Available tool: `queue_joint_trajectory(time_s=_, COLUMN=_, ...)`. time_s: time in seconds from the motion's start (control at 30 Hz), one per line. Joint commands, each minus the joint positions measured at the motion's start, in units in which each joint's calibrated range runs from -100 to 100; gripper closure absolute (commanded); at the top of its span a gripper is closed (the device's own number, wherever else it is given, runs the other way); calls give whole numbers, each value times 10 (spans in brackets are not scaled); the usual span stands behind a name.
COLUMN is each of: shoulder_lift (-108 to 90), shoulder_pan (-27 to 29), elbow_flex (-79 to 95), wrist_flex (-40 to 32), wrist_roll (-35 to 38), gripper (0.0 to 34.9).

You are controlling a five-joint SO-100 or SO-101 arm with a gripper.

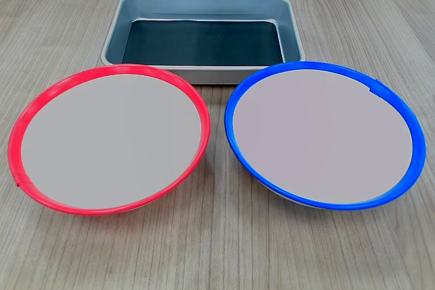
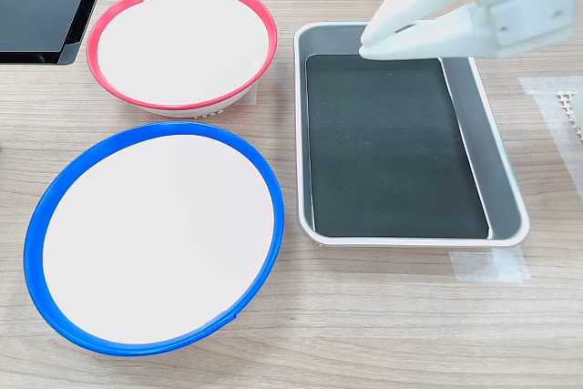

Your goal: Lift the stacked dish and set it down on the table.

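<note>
In the second exterior view the blue-rimmed dish (image 2: 155, 239) rests alone on the wooden surface (image 2: 383, 316), left of the grey metal tray (image 2: 510, 198); the red-rimmed dish (image 2: 182, 43) sits just behind it. The white hand (image 2: 387, 43) hovers over the tray, fingers together, empty. The task looks finished; retreat upward, clear of both rims
</note>
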Motion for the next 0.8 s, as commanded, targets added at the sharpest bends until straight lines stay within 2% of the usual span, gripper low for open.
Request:
queue_joint_trajectory(time_s=0.0, shoulder_lift=-71, shoulder_pan=0, elbow_flex=57, wrist_flex=14, wrist_roll=-3, gripper=349)
queue_joint_trajectory(time_s=0.37, shoulder_lift=-109, shoulder_pan=-21, elbow_flex=76, wrist_flex=120, wrist_roll=-3, gripper=349)
queue_joint_trajectory(time_s=0.77, shoulder_lift=-109, shoulder_pan=-18, elbow_flex=76, wrist_flex=123, wrist_roll=-6, gripper=346)
